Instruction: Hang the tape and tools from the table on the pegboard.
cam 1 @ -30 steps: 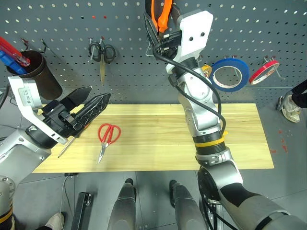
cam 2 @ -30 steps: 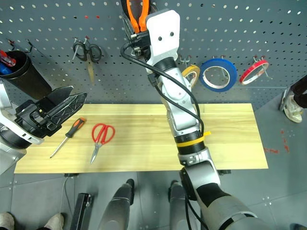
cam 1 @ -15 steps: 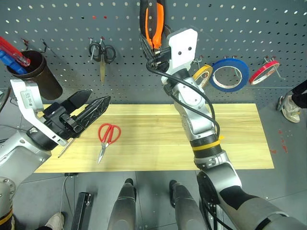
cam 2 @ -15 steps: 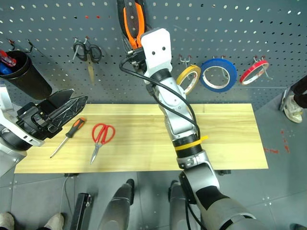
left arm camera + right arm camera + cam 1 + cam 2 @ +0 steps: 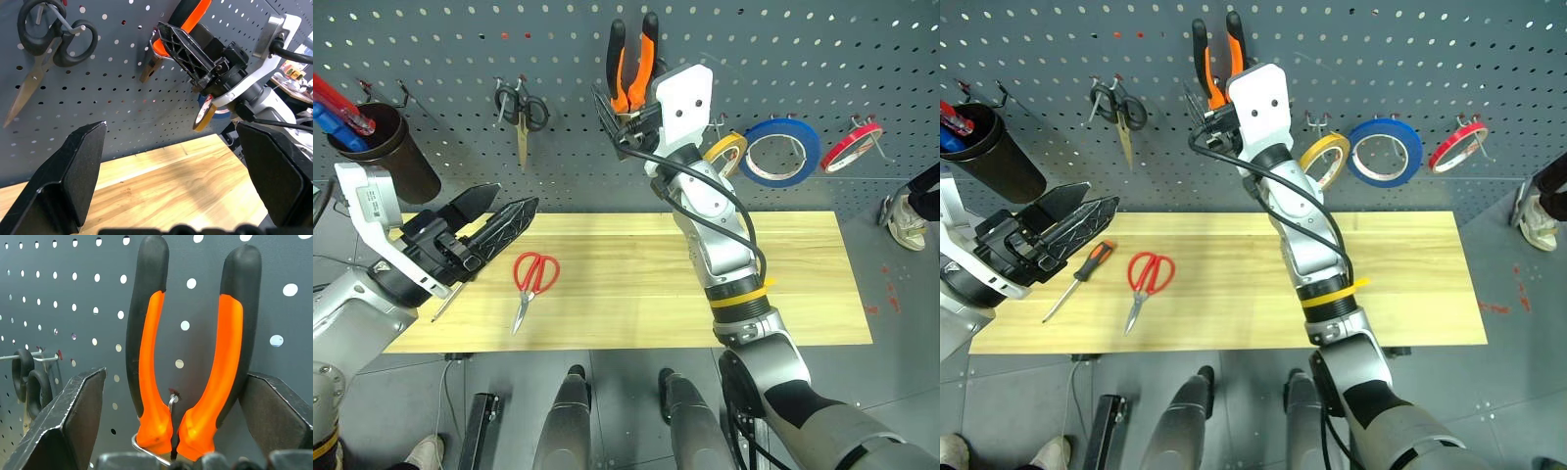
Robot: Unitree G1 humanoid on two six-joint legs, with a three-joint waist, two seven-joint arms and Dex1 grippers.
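Note:
The pliers [image 5: 631, 61] with orange-and-black handles hang handles-up from a hook on the pegboard [image 5: 440, 49]. My right gripper [image 5: 625, 108] is raised just below them, open, one finger [image 5: 73, 421] on each side of the handles. The yellow tape [image 5: 726, 152] hangs on a hook just right of that arm. Red-handled scissors [image 5: 533, 279] lie on the left part of the table [image 5: 803, 284]. The short screwdriver [image 5: 1077, 279] lies further left. My left gripper [image 5: 494, 220] hovers open above the table's left end, over the screwdriver.
Black-handled scissors [image 5: 521, 108] hang at the upper left of the board. A dark cup [image 5: 396, 152] with long red-and-blue tools hangs at the far left. A blue ring [image 5: 783, 152] and a red ring [image 5: 852, 145] hang to the right. A person's shoe [image 5: 906, 217] shows at the right edge.
The right gripper lowered the pliers onto the hook and opened, leaving them hanging. The left arm, scissors and screwdriver have not moved.

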